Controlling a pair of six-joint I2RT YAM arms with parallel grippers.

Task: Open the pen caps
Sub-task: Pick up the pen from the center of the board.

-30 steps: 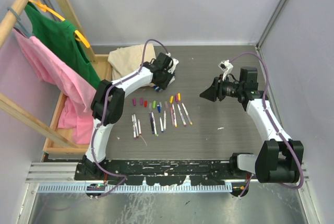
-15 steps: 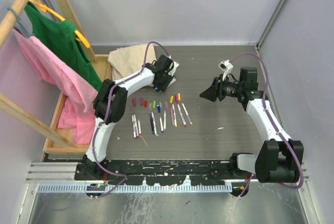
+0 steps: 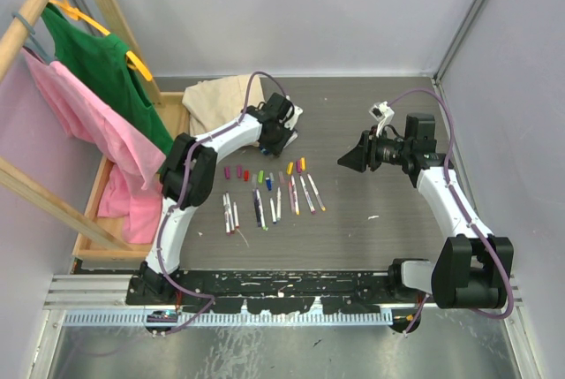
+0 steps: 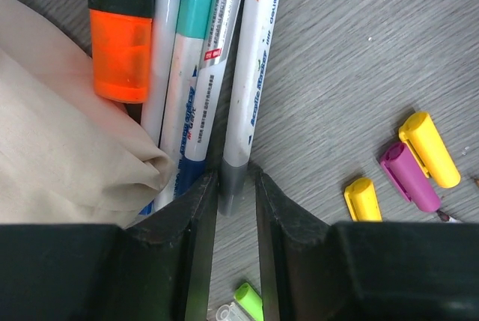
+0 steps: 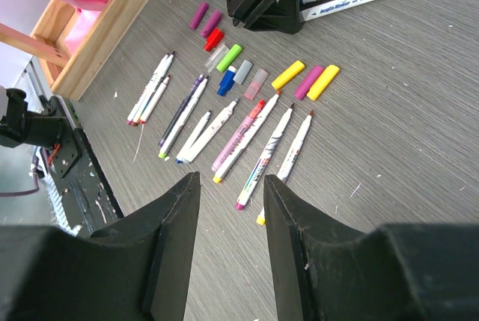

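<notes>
Several loose pen caps (image 3: 263,174) in purple, red, green, blue and yellow lie in a row above the uncapped white pens (image 3: 269,204); both also show in the right wrist view, the caps (image 5: 288,75) above the pens (image 5: 262,160). My left gripper (image 3: 275,129) is low at a bundle of capped markers. In the left wrist view its gripper (image 4: 233,186) stands narrowly open, with the grey cap (image 4: 232,186) of a white marker (image 4: 253,66) between the tips. My right gripper (image 3: 346,161) hangs open and empty to the right of the pens, as its wrist view (image 5: 230,179) shows.
A thick black marker with an orange cap (image 4: 120,52) and a beige cloth (image 4: 60,149) lie next to the left jaws. A wooden rack (image 3: 53,8) with green and pink garments and a wooden tray (image 3: 115,220) stand at the left.
My left gripper has shifted slightly at the marker bundle. The right arm has not moved.
</notes>
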